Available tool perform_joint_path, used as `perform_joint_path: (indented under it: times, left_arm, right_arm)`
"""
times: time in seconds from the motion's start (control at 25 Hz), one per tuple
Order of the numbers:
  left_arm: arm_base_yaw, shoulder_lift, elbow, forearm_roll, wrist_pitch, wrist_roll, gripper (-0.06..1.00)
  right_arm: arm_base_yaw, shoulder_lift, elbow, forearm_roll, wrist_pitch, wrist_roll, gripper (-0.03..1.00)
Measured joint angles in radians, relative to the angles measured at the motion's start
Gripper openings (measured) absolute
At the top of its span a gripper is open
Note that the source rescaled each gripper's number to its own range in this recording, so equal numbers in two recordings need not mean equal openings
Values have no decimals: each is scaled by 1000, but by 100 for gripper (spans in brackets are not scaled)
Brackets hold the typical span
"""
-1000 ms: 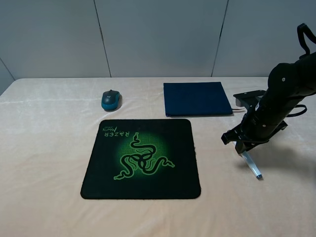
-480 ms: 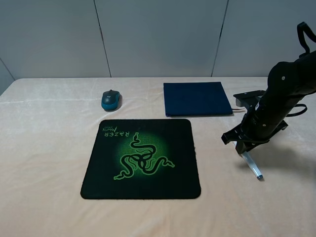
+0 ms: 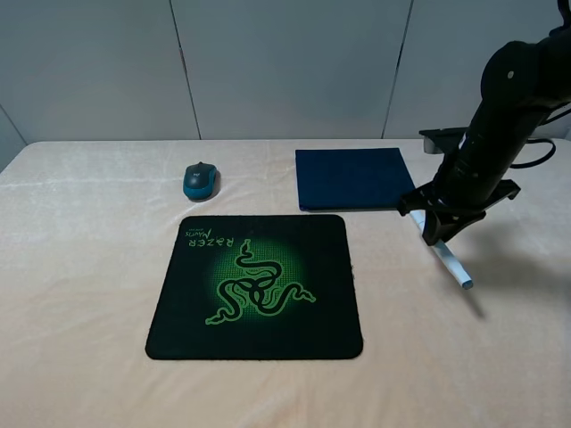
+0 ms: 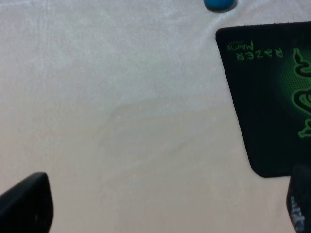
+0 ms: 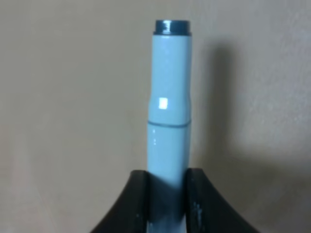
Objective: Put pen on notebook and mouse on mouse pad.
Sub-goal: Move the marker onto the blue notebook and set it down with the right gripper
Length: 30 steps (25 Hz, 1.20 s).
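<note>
Cream cloth covers the desk [image 3: 80,267], and nearest the front lies the mouse pad [image 3: 257,285], flat, with bare cloth all round it. The left end effector [image 4: 163,206] hovers over bare cloth beside the pad's near left corner, its fingers wide apart and holding nothing.

Further back and to the right, the right end effector [image 3: 439,230] is clamped on the pen [image 3: 451,261]. The pen hangs tilted from it, the free end lowest and, judging by the separate shadow, clear of the cloth. In the right wrist view both fingers [image 5: 138,204] press squarely on the barrel.

Beyond it lies the notebook [image 3: 355,178], its near right corner just beside the end effector. The step in hand looks like carrying the pen across. It would go best with the low tip kept above the cover's edge, the pen brought level over the middle and released only once it rests flat, since a round barrel may roll. The short path is unobstructed. The mouse [image 3: 200,180] sits well apart to the left, behind the pad's far edge.
</note>
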Motion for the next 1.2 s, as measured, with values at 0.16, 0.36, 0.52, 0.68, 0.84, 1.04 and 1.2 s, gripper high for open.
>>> perform_joint_path:
  times: [0.16,0.36,0.52,0.68,0.84,1.04,1.2]
  left_arm:
    - [0,0,0,0,0,0,92]
    - [0,0,0,0,0,0,92]
    - [0,0,0,0,0,0,92]
    - [0,0,0,0,0,0,92]
    - [0,0,0,0,0,0,92]
    - [0,0,0,0,0,0,92]
    - [0,0,0,0,0,0,92]
  right_arm:
    - [6,0,-85,6,63,0,1]
    - [6,10,-215,20,168,0,1]
    - [6,59,-333,23,222,0,1]
    - [6,131,-446,23,269,0,1]
    - [6,219,-565,23,310,0,1]
    - [6,337,-744,31,343,0,1]
    - [6,423,-898,33,365,0,1]
